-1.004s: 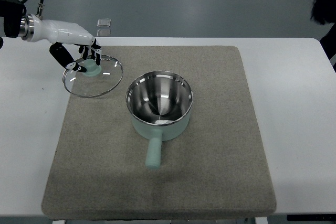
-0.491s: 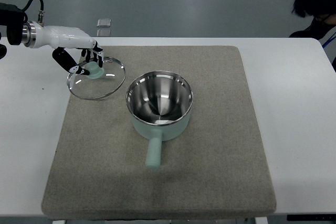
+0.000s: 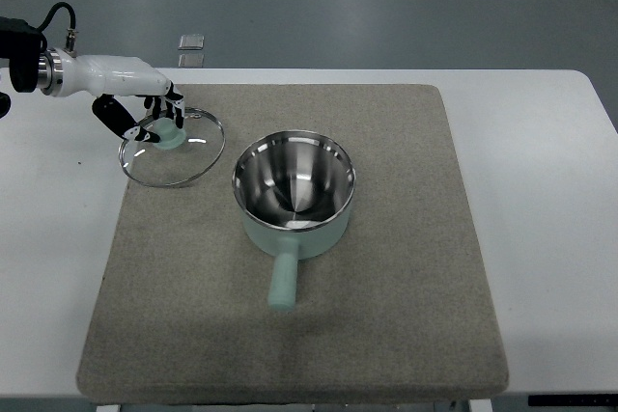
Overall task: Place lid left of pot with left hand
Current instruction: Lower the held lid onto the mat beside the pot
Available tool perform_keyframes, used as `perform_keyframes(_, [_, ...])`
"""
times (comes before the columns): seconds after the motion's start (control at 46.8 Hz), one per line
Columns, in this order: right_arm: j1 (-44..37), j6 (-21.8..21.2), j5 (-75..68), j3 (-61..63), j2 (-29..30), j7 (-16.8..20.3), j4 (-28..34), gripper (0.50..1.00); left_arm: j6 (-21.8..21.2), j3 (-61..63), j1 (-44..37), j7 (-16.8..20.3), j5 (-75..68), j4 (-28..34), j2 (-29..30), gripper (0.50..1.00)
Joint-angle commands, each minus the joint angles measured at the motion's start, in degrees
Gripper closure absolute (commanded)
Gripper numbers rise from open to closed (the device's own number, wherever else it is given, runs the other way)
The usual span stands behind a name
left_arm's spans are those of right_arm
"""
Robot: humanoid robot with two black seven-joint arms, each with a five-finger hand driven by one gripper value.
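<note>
- The glass lid (image 3: 172, 147) sits in the frame's upper left, over the grey mat's (image 3: 386, 315) corner, left of the pot (image 3: 293, 192).
- The left hand (image 3: 145, 108) has its fingers wrapped around the lid's mint knob (image 3: 171, 131).
- The mint-handled steel pot stands open at mid-mat.

white table (image 3: 541, 190), grey mat (image 3: 406, 315), grey floor (image 3: 386, 7)

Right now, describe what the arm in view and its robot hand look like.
Only the left arm shows, at the top view's left edge. The left robot hand has a glossy white shell over the back and thin black fingers with pale tips. A silver metal ring joins it to a black forearm, and a black cable loops above the wrist. No markings are readable.
</note>
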State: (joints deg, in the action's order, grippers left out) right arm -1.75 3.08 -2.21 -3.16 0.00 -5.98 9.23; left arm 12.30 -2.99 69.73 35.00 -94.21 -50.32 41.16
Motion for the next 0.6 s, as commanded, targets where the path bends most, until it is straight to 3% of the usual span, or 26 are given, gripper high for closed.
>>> perform_keyframes(0.0, [-0.01, 0.00, 0.01, 0.00, 0.00, 0.00, 0.00, 0.576, -0.08, 0.00, -0.30, 0.00, 0.00, 0.57, -0.37, 1.000])
perform_keyframes(0.513, [-0.01, 0.00, 0.01, 0.00, 0.00, 0.00, 0.00, 0.576, -0.26, 0.00, -1.18, 0.00, 0.08, 2.94, -2.48, 1.000])
perform_keyframes(0.577, [-0.01, 0.00, 0.01, 0.00, 0.00, 0.00, 0.00, 0.576, -0.26, 0.00, -1.18, 0.00, 0.17, 2.94, -2.40, 0.975])
